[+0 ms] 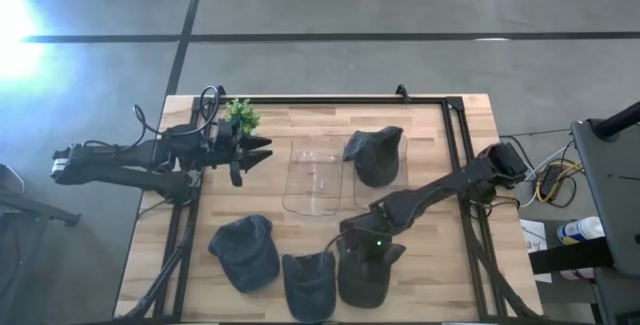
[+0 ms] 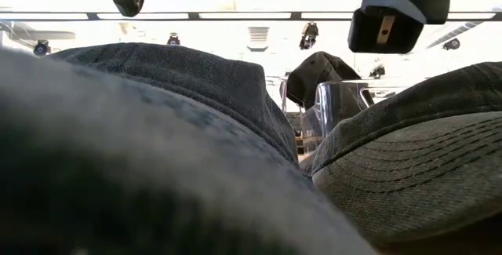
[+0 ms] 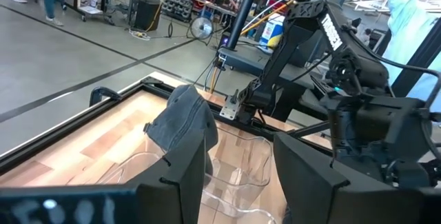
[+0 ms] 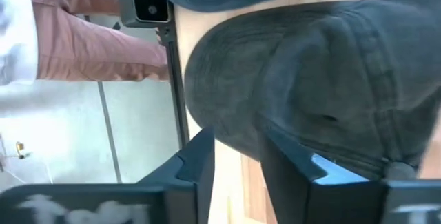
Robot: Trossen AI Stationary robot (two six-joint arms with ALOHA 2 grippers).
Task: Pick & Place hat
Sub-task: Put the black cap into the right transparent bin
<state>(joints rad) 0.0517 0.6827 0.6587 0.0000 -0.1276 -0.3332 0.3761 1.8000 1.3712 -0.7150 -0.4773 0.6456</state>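
Observation:
Several dark denim caps lie on the wooden table. Three rest near the front edge: one at the left (image 1: pixel 245 252), one in the middle (image 1: pixel 308 283) and one at the right (image 1: pixel 368 270). My right gripper (image 1: pixel 357 237) hovers open, tilted down, just over the right one (image 4: pixel 324 79); the low view shows my right gripper (image 2: pixel 392 20) above that cap (image 2: pixel 416 153). Another cap (image 1: pixel 375 155) leans on the right side of a clear plastic container (image 1: pixel 318 173). My left gripper (image 1: pixel 258 152) waits open and level at the far left, pointing at the container.
A small green plant (image 1: pixel 241 115) stands behind my left gripper. A black rail (image 1: pixel 455 145) frames the table's right side and far edge. A small camera (image 4: pixel 145 0) sits at the near edge, with a person's pink-clothed legs (image 4: pixel 83 38) beyond it.

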